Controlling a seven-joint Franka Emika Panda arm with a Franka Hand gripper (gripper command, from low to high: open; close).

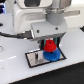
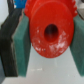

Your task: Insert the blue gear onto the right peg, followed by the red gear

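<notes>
The big white table (image 1: 15, 62) fills the room's floor of view, smooth and pale. Over it hangs the robot's large white and grey arm (image 1: 37, 20), bulky and boxy, bending down toward the middle of the table. A thin dark cable (image 1: 11, 35) runs from the exterior view's left to the arm.

On the table lies a flat grey rectangular plate with a black rim (image 1: 36, 58). It sits right under the arm.

On the plate, toward the exterior view's right, lies the flat round bright-blue plastic gear (image 1: 54, 55). It looks wider than the red one, and it peeks out below and beside it. The right peg is hidden under the gears, so I cannot see it.

Just on top of the blue gear is the smaller round red plastic gear (image 1: 49, 47). In the wrist view the red gear (image 2: 49, 35) is huge and close, with a thick raised hub and a dark hole in the middle.

The pincer (image 1: 50, 44) is clenched on the red gear. Its two fingers with teal-green pads (image 2: 22, 47) press against the red gear's sides, one on each side. I cannot tell if the red gear touches the blue gear or hangs just above it.
</notes>
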